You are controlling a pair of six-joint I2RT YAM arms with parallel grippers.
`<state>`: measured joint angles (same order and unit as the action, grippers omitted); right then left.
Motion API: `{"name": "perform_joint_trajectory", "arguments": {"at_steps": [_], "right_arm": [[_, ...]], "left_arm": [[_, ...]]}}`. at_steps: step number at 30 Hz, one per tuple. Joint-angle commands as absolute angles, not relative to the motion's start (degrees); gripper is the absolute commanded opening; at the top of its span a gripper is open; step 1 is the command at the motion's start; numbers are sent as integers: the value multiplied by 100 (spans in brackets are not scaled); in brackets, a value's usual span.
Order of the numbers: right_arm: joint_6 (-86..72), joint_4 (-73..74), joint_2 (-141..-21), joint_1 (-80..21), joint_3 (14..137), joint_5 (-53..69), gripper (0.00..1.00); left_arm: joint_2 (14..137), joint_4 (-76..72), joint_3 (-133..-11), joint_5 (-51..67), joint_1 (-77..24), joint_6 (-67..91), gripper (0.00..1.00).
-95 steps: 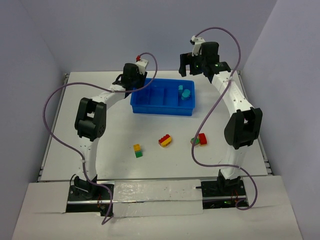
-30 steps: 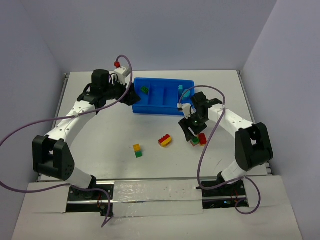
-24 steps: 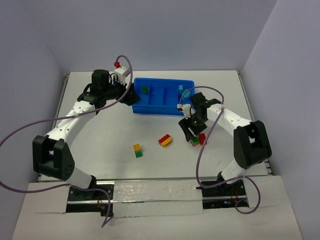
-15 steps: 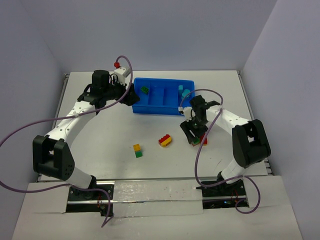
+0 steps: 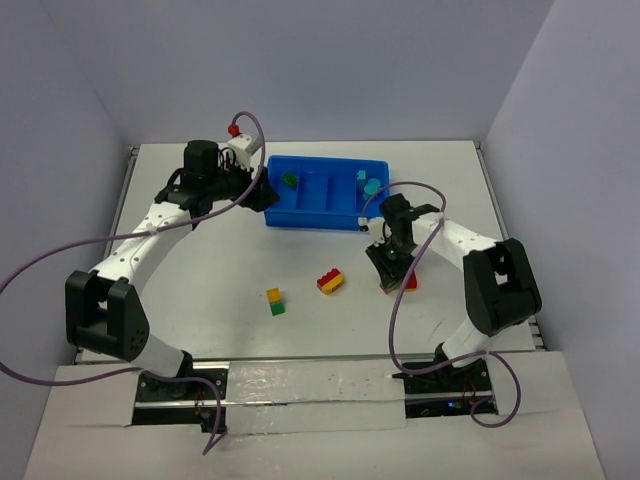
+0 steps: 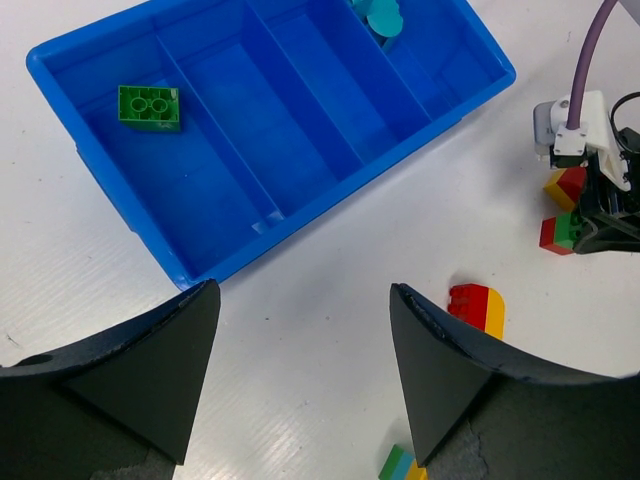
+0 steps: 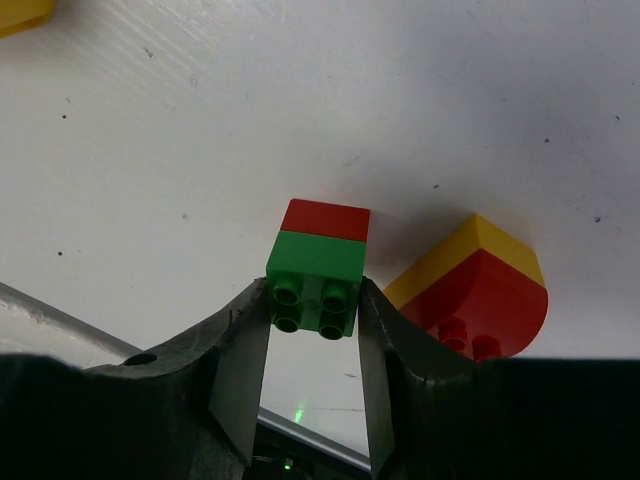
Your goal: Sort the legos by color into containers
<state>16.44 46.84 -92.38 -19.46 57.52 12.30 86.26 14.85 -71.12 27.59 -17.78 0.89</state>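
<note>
Now lowered, the right gripper is clamped on the green-and-red pair, ready for lifting; the left gripper is held apart.

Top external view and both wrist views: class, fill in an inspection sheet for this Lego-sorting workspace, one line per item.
Surface: white table, no spills seen.
Job's things: blue tray holds a green brick in one end compartment and teal pieces in the other. Loose on the table: yellow-and-green pair, red-and-yellow pair, green-and-red pair, second red-and-yellow piece.
Clutter: nothing seen.
Grippers: left gripper open and empty, near the tray. Right gripper has its jaws against both sides of the green-and-red pair.
Cables: left purple cable and right purple cable loop off the arms.
Surroundings: plain pale walls; nothing else seen.
</note>
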Motion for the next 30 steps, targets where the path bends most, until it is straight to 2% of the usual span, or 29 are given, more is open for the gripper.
{"name": "perform_joint_trajectory", "arguments": {"at_steps": [1, 6, 10, 13, 15, 20, 30], "right_arm": [[1657, 4807, -9009, -1925, 5931, 1278, 20], [1885, 5067, -8588, -1855, 6376, 2034, 2], [1846, 5163, -8438, -1644, 7026, 3019, 0], [1618, 5074, -8503, -1539, 7486, 3825, 0], [1348, 4902, -8581, -1529, 7640, 4457, 0], [613, 4559, -9079, -1529, 7988, 5587, 0], [-537, 3922, -9808, -1526, 8179, 7242, 0]], "left_arm": [[8421, 1351, -7094, 2756, -1750, 62, 78], [8341, 1358, -6979, 3172, -1723, 62, 80], [8218, 1178, -6781, 4113, -1600, 202, 94], [8058, 1036, -6581, 4771, -1591, 284, 99], [7946, 647, -6370, 5290, -1595, 481, 99], [7970, 121, -6386, 5593, -1882, 620, 99], [8229, 1184, -6803, 4925, -2865, -1191, 89]]}}
